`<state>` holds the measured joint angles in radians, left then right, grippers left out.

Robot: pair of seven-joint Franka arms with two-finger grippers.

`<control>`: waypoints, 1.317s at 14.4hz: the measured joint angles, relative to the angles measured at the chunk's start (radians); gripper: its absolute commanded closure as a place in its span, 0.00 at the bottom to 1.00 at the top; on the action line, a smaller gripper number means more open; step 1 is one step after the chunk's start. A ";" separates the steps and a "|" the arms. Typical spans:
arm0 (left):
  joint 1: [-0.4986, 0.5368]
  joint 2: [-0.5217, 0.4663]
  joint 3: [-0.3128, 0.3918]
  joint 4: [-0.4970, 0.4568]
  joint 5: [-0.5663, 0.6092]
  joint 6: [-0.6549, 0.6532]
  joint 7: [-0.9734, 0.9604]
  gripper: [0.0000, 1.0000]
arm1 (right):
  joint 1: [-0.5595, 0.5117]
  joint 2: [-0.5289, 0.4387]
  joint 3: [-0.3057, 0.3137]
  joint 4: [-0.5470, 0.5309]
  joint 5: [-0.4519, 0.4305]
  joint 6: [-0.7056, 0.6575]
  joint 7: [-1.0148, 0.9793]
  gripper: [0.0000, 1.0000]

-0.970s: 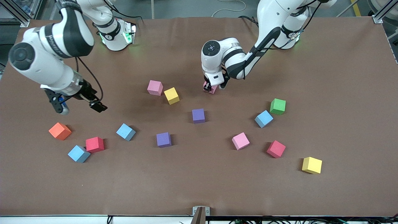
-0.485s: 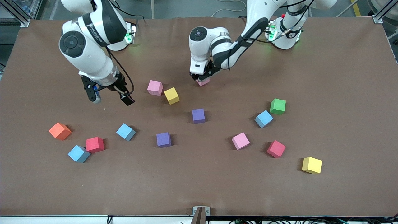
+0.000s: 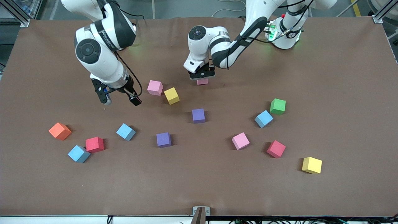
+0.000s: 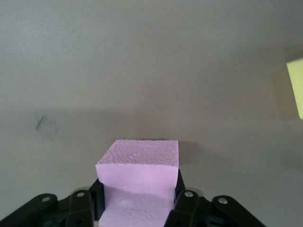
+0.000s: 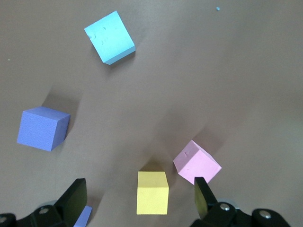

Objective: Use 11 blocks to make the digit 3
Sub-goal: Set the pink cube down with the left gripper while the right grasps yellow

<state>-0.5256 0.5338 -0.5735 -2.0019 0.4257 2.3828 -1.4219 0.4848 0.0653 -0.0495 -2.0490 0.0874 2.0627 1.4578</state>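
While nothing of the figure is built yet, one cube is in hand.
Held block: a pink cube (image 3: pixel 202 81) clamped between the fingers of the left gripper (image 3: pixel 201 74), lifted clear of the brown table (image 3: pixel 342 77); in the left wrist view the same cube (image 4: pixel 138 177) sits between the black pads with its shadow on the cloth under it.
Nearest to the left gripper: a yellow cube (image 3: pixel 171 95) and a second pink cube (image 3: pixel 155 87), just beside each other, toward the right arm's end from it.
Right gripper: right gripper (image 3: pixel 119 98) with fingers wide apart and nothing in them, over bare cloth beside that pink and yellow pair; its wrist view shows the pair just ahead of its fingertips.
Loose blocks: two purple (image 3: pixel 198 115) (image 3: pixel 163 139), three light blue (image 3: pixel 126 131) (image 3: pixel 78 153) (image 3: pixel 264 118), two red (image 3: pixel 94 144) (image 3: pixel 275 148), a third pink (image 3: pixel 240 140), a second yellow (image 3: pixel 311 165), all scattered, one red and one light blue almost touching.
Not for the figure: green cube (image 3: pixel 277 106), orange cube (image 3: pixel 60 131).
Progress: by my reading barely begun; no two cubes are placed as part of the digit 3, so all eleven placements remain.
Change: a second ago the left gripper was down at the table on this cube; it has since risen and shifted toward the right arm's end. The right gripper has swung in from over the orange cube's end toward the middle.
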 measured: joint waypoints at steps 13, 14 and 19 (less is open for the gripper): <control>-0.043 0.098 0.007 0.100 0.064 -0.092 0.057 0.00 | 0.072 0.116 0.000 -0.058 0.000 0.148 0.016 0.00; -0.043 0.098 0.007 0.101 0.065 -0.092 0.048 0.00 | 0.072 0.116 0.000 -0.058 0.000 0.148 0.016 0.00; -0.042 0.097 0.007 0.118 0.067 -0.116 0.044 0.00 | 0.072 0.116 0.000 -0.058 0.000 0.148 0.021 0.00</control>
<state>-0.5673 0.6310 -0.5661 -1.8838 0.4931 2.2663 -1.3775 0.5572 0.1812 -0.0493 -2.1070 0.0874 2.2111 1.4788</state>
